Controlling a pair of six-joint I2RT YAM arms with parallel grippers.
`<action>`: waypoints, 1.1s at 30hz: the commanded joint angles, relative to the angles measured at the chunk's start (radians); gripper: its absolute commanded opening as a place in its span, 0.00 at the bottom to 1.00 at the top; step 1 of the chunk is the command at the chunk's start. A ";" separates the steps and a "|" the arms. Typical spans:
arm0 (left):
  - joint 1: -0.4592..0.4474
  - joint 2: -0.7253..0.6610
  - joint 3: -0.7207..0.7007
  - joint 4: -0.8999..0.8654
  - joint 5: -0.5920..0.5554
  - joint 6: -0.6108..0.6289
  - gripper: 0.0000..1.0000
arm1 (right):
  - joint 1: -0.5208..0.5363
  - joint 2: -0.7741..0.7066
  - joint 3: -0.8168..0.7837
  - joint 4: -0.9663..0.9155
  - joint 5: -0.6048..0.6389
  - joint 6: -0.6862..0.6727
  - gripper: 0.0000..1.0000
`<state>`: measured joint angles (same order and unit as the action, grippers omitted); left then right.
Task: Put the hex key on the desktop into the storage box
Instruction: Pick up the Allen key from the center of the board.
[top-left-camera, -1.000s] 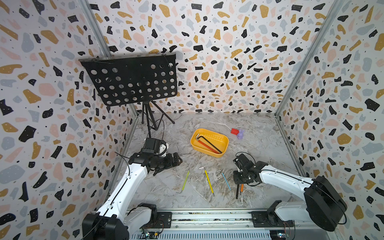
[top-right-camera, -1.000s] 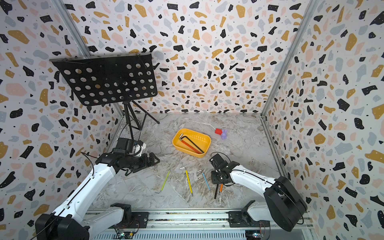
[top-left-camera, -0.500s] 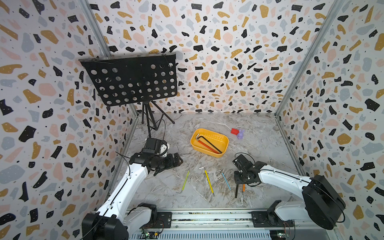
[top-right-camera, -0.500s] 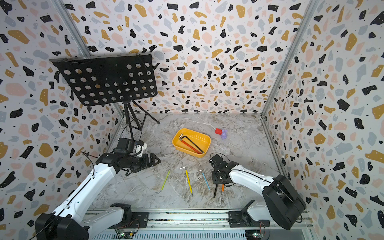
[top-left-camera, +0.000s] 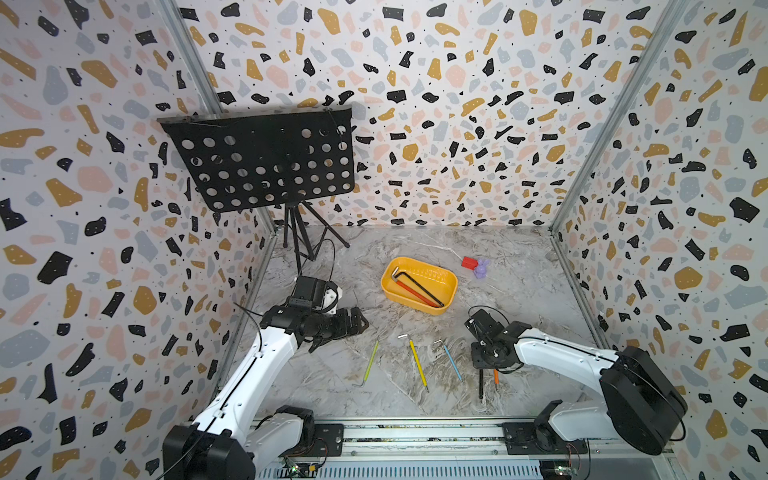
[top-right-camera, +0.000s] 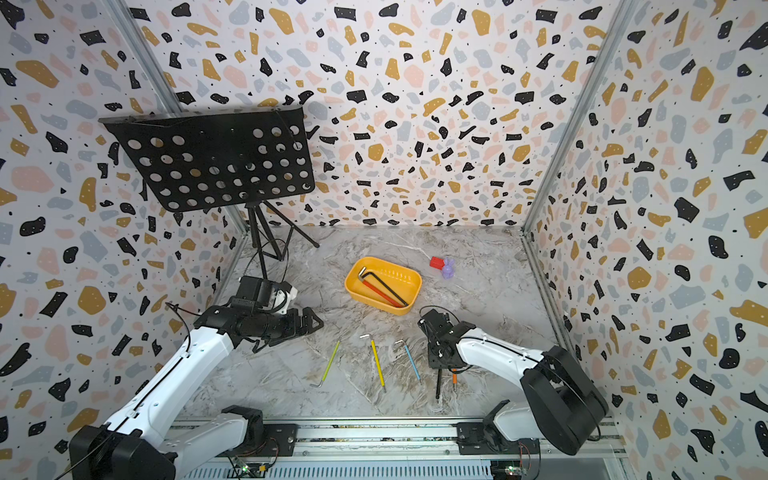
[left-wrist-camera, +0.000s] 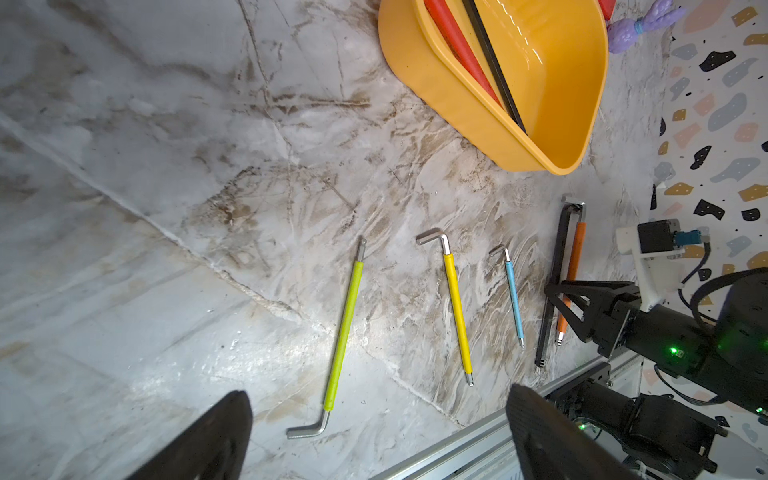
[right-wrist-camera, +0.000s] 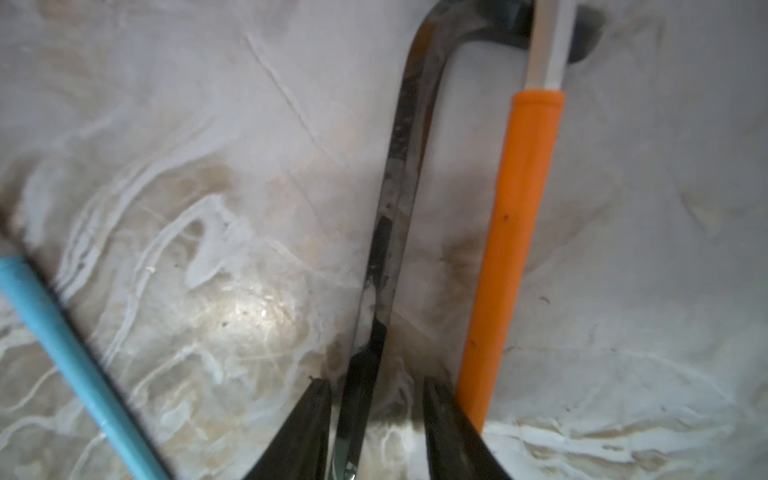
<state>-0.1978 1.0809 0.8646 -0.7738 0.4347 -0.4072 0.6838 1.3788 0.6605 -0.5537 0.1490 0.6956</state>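
Yellow-orange plastic already holds two keys: the storage box (top-left-camera: 409, 305), set mid-desktop towards the back edge, has a red-sleeved key (top-left-camera: 415, 293) and a bare black key (top-left-camera: 422, 286) lying slantwise across its floor. I count that part as done.

Five more lie in a loose row on the desktop (top-left-camera: 519, 291), near the front edge by my bases: a green key (top-left-camera: 371, 363), a yellow key (top-left-camera: 417, 363), a blue key (top-left-camera: 451, 361), then a black hex key (right-wrist-camera: 399, 166) and an orange-sleeved key (right-wrist-camera: 519, 208) close together at my right end of the row.

My right gripper (right-wrist-camera: 376, 386) is down over that black hex key. Its jaws stand either side of the shaft with a gap showing on both sides, so nothing is pinched yet. The orange sleeve sits just outside one finger (right-wrist-camera: 444, 424).

My left gripper (left-wrist-camera: 376, 395) hangs above the desktop by the left edge, jaws spread wide and empty.

By my reckoning the job is under halfway: grip, lift, carry and drop remain for this key, then four more.
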 joint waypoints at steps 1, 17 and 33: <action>-0.007 -0.013 0.007 0.012 -0.006 0.004 1.00 | 0.002 0.037 0.039 0.027 -0.001 0.007 0.40; -0.006 -0.015 0.007 0.013 -0.006 0.005 1.00 | 0.016 0.108 0.016 0.130 -0.072 0.002 0.02; -0.012 -0.015 0.007 0.013 -0.015 0.002 1.00 | 0.022 -0.152 0.087 0.008 -0.076 -0.089 0.00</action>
<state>-0.2031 1.0809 0.8646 -0.7738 0.4278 -0.4076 0.7025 1.2861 0.6979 -0.4904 0.0723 0.6407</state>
